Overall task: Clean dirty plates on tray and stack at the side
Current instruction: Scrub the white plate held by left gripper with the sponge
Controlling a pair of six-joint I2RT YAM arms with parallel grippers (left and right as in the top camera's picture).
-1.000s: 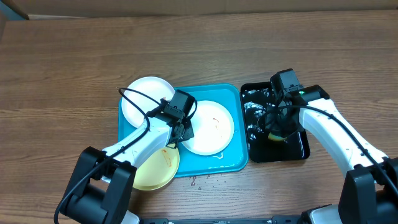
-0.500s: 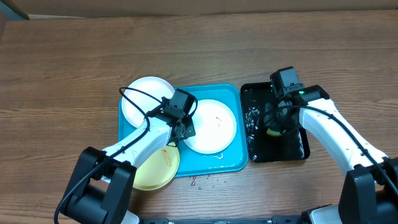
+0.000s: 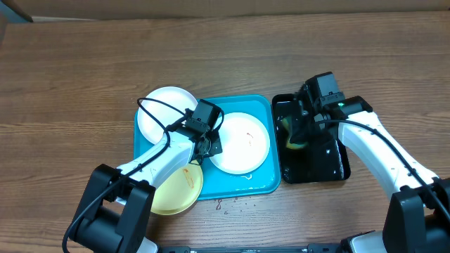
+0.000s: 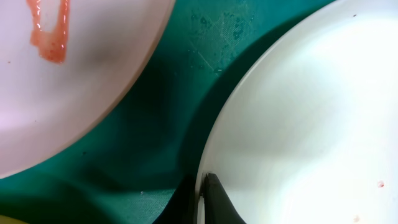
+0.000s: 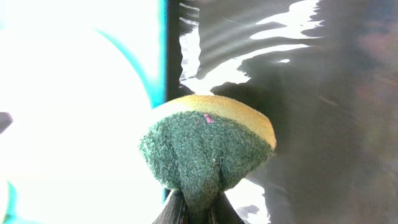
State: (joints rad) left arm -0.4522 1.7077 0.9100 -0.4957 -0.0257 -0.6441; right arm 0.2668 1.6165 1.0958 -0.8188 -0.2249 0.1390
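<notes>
On the blue tray (image 3: pixel 259 179) lie three plates: a white plate (image 3: pixel 163 112) at the back left, a white plate (image 3: pixel 242 144) with thin red smears in the middle, and a yellow-green plate (image 3: pixel 176 191) hanging over the front left corner. My left gripper (image 3: pixel 209 148) (image 4: pixel 202 200) is shut on the left rim of the middle white plate (image 4: pixel 305 124). A second plate (image 4: pixel 68 81) with an orange-red smear lies just beyond. My right gripper (image 3: pixel 298 133) (image 5: pixel 196 210) is shut on a green-and-yellow sponge (image 5: pixel 208 146) over the left side of the black tray.
A glossy black tray (image 3: pixel 325 163) (image 5: pixel 329 93) with wet patches stands right of the blue tray, almost touching it. Small drops speckle the wooden table (image 3: pixel 232 204) by the blue tray's front rim. A cardboard edge (image 3: pixel 14 10) sits at the back left corner.
My left gripper has closed on the middle plate's rim, and the plate has slid slightly right. My right gripper has carried the sponge from the middle of the black tray toward its left edge.
</notes>
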